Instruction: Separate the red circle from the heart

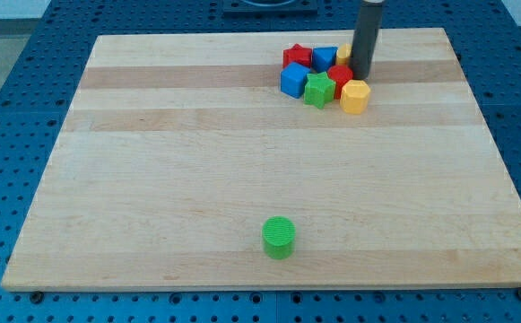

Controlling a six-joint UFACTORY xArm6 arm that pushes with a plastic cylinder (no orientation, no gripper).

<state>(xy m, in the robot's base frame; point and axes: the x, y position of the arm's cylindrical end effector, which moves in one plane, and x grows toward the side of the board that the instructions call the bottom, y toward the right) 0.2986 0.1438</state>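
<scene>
The red circle sits in a tight cluster of blocks near the top right corner of the wooden board. It touches, or nearly touches, a green block on its lower left, a yellow block on its lower right and a blue block above it. A second blue block and a red block of unclear shape lie further left. A sliver of another yellow block shows beside the dark rod; it may be the heart, though the shape cannot be made out. The tip rests just right of the red circle. The arm has no jaws, so nothing is gripped. A green cylinder stands alone near the bottom edge. A good push would likely go slowly toward the right, meeting the circle squarely so the neighbours do not follow.
</scene>
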